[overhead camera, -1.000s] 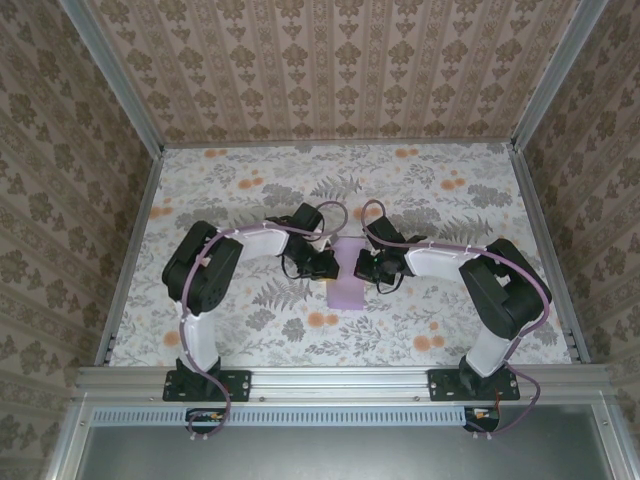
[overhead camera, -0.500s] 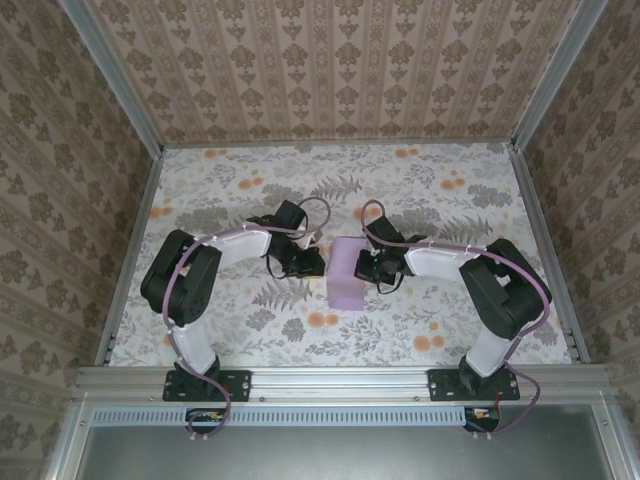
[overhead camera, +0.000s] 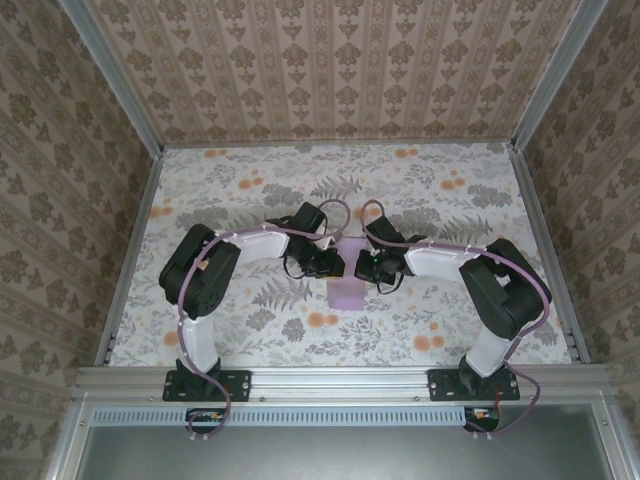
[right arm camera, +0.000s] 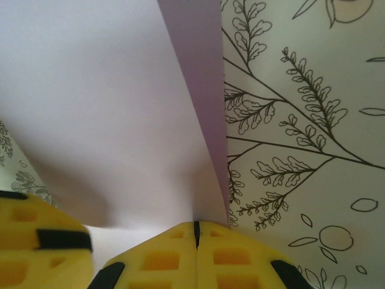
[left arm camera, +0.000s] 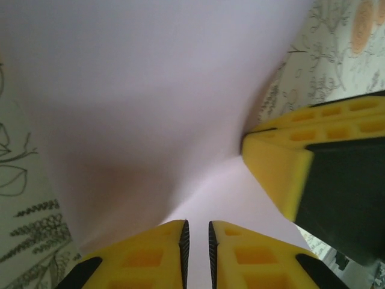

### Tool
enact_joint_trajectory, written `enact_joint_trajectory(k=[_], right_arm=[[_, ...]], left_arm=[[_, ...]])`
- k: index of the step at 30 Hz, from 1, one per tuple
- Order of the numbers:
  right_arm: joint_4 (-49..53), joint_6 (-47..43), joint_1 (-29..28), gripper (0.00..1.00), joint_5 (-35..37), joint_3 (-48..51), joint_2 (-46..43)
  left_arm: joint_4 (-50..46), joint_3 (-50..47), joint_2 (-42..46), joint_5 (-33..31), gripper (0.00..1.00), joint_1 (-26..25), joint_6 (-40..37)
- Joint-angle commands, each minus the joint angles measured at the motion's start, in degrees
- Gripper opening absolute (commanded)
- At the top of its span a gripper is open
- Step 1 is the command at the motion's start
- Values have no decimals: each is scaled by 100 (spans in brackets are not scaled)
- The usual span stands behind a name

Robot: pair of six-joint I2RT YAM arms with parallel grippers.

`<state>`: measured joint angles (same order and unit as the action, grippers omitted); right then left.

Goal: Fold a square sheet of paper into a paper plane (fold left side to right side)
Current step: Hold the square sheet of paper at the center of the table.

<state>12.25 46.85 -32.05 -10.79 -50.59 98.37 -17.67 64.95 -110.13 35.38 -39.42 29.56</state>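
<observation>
The pale lilac paper (overhead camera: pixel 347 293) lies at the table's middle, partly covered by both grippers; no pointed dart shape shows. My left gripper (overhead camera: pixel 333 262) is at its left side. In the left wrist view its jaws (left arm camera: pixel 197 226) stand a narrow slit apart over the paper (left arm camera: pixel 150 90), nothing between them. My right gripper (overhead camera: pixel 361 265) is at the paper's right side. In the right wrist view it (right arm camera: pixel 196 224) is shut where a raised pale layer (right arm camera: pixel 108 108) meets its tips, a darker layer (right arm camera: pixel 204 72) lying beneath.
The floral tablecloth (overhead camera: pixel 450 200) covers the table inside patterned walls and metal rails (overhead camera: pixel 130 250). The right gripper's yellow finger (left arm camera: pixel 283 174) sits close beside the left one; the left gripper's finger (right arm camera: pixel 30 241) shows at the right wrist view's lower left.
The left arm swung out to the left, uncovering the paper, then came back in over it. The right gripper stayed at the paper's right side.
</observation>
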Motion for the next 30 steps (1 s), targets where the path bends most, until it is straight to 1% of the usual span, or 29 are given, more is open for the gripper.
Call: enact_joint_trajectory(k=[1,9,15,20,23,30], right_arm=[[875,-46,-29,0,125,163,227],[602,-58,-29,0,-35,168,126],[373,-202,22,0,-121,89,-337],[-37,-237,138,0,-334,46,-695],[-229,-244,154,0,-405,12,-634],[-679,-228,164,0,-622,-282,-116]], left_arm=[[11,142,-156,20,20,-37,94],[-204,-10,-280,-221,20,-130,162],[-351,-88,-281,-355,20,-167,147],[-380,-69,-299,-383,20,-166,129],[-387,-56,-307,-392,20,-164,129],[-407,-41,-293,-410,20,-181,138]])
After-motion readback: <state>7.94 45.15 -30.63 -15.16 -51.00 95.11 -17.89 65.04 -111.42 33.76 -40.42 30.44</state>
